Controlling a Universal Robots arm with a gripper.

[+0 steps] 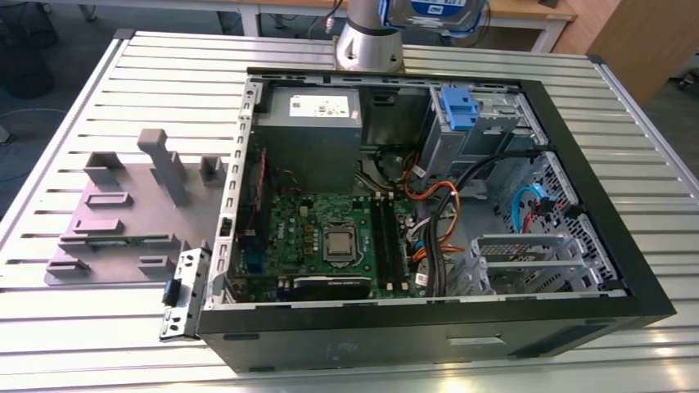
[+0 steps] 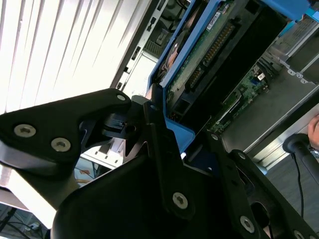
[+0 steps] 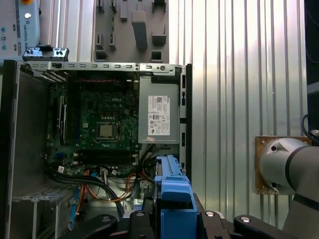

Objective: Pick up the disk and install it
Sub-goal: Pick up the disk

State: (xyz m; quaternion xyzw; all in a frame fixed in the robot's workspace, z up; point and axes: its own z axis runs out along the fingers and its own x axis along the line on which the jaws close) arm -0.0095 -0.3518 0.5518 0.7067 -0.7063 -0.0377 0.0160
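The disk (image 1: 443, 11) is hanging at the exterior view's upper edge, cut off by the frame, beside the arm's grey column (image 1: 368, 42) and over the far wall of the computer case (image 1: 614, 209). The gripper (image 3: 172, 218) is clamping it. In both wrist views the black jaws are pressing in on either side of the blue carrier, closed to its width. In the second wrist view the disk (image 2: 212, 47) is showing its underside, with a green board and a connector row, and the carrier's blue rim is running along its long edges. In the first wrist view the carrier is standing edge-on between the jaws, over the cabled end of the case.

Below it the case is lying on its side with the panel off, so its whole interior is facing up. The grey drive bay (image 1: 492, 131) with the blue latch piece (image 1: 457, 109) is sitting in the corner towards the exterior view's right, against the far wall. The power supply (image 1: 309, 110) is filling the neighbouring corner, and a narrow gap is separating the two. Orange and black cables (image 1: 431, 205) are running from that gap across the floor, between the motherboard (image 1: 327, 233) and a second metal cage (image 1: 525, 258).

The slatted table (image 1: 98, 336) is lying bare around the case's near and right sides. A grey fixture tray (image 1: 120, 221) is resting just beside its left wall.
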